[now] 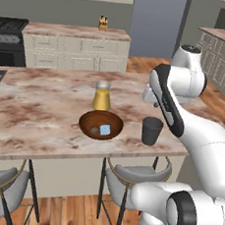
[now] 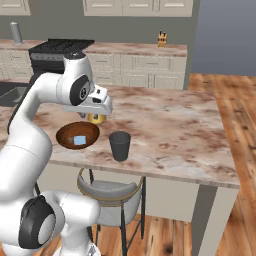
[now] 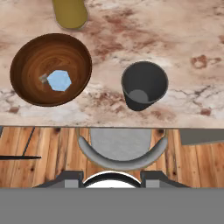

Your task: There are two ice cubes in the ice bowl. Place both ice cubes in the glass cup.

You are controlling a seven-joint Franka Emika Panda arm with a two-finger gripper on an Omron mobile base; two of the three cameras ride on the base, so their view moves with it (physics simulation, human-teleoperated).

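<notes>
stool (image 3: pixel 120 148): grey padded seat with a curved back rail, drawn up under the near edge of the counter, wood floor beneath; farther away than the cup and bowl in the hand view.

counter (image 1: pixel 45 112): island top of pink-brown veined marble; carries all vessels listed below.

ice bowl (image 3: pixel 26 83): wide, shallow, dark reddish-brown wood, upright near the counter's front edge. holds both ice cubes on its floor: pale blue cube (image 3: pixel 59 80) near the centre; greyish cube (image 3: pixel 43 78), far smaller to the eye, touching or just beside the blue one.

glass cup (image 3: pixel 144 85): dark grey tapered tumbler, upright, beside the bowl but apart from it, near the same front edge. nothing seen inside it in the hand view.

jar (image 1: pixel 102 96): clear, yellow liquid, standing just behind the bowl.

gripper (image 2: pixel 96 116): raised above the counter, over its front edge, sideways between the bowl and the cup, pointing downward, clear of every vessel. grips nothing. fingertips barely show at the bottom of the hand view; how far apart they stand cannot be told.

background: stove (image 2: pixel 60 47), knife block (image 1: pixel 103 23) on the rear counter.
</notes>
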